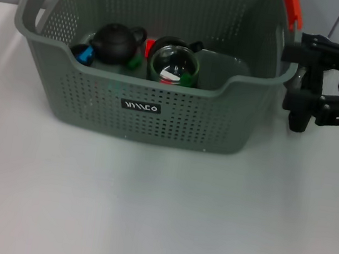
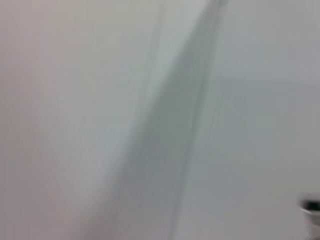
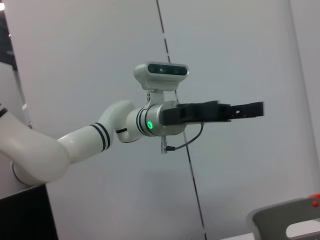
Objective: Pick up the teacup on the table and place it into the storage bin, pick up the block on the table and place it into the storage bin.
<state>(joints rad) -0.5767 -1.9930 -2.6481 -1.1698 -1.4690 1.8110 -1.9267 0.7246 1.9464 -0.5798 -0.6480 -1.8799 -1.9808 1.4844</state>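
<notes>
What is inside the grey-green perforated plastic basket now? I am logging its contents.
In the grey-green perforated plastic basket lie a black teapot and a round glass-topped item, with blue, red and green bits beside them. The front wall hides whatever lies lower.

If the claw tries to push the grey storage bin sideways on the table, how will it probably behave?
The storage bin would probably slide, not tip: its base looks broad and flat on the smooth table. Its perforated plastic walls may flex slightly. The black teapot and glass cup inside add some weight and could shift.
</notes>
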